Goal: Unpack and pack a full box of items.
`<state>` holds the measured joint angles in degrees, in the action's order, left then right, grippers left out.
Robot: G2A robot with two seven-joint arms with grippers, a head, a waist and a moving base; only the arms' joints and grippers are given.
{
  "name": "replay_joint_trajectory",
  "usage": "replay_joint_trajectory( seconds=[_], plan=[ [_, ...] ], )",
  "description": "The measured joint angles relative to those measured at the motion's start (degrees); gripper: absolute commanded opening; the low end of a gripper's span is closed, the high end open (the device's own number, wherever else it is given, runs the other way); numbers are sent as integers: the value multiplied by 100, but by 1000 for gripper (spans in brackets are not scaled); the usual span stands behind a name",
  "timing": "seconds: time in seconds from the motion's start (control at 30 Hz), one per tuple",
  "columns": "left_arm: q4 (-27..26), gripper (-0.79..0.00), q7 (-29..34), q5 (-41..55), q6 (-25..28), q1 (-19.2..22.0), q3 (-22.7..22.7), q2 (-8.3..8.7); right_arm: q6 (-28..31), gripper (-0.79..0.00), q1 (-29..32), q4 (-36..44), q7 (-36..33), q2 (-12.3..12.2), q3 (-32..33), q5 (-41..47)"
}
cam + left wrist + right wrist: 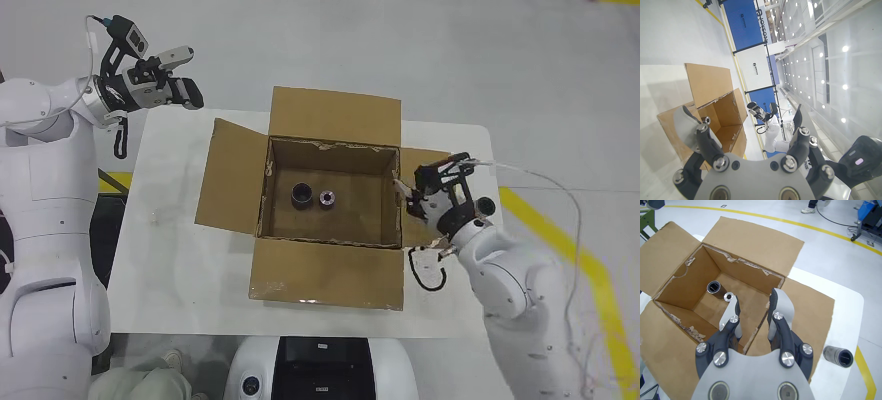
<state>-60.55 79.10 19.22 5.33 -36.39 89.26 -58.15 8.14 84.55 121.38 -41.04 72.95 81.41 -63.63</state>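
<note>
In the top view, an open cardboard box (335, 112) sits mid-frame on the white tabletop (170, 260) with its flaps spread. A dark cylinder (302, 194) and a small metal ring (326, 198) stand side by side on the box floor. The left claw (190, 78) is at the upper left of the frame, off the tabletop's corner and well apart from the box. The right claw (408, 205) is at the box's right wall. In the left wrist view, the left claw (742, 115) is spread wide and holds nothing; beyond it are the box (710, 83) and the ring (707, 120) inside. In the right wrist view, the right claw (754, 294) is partly open and empty. One finger is over the inside of the box (757, 239), the other over a flap. Inside, the ring (728, 296) stands just beside the dark cylinder (713, 288). A second cylinder (838, 356) stands upright on the tabletop (844, 313), near the flap.
</note>
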Motion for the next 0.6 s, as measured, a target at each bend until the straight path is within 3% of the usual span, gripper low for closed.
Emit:
replay_joint_trajectory(
  seconds=[0.6],
  plan=[
    [0, 0, 0, 0, 0, 0, 0, 0, -347, -428, 575, -475, 53, -136, 1447, 47]
  ],
)
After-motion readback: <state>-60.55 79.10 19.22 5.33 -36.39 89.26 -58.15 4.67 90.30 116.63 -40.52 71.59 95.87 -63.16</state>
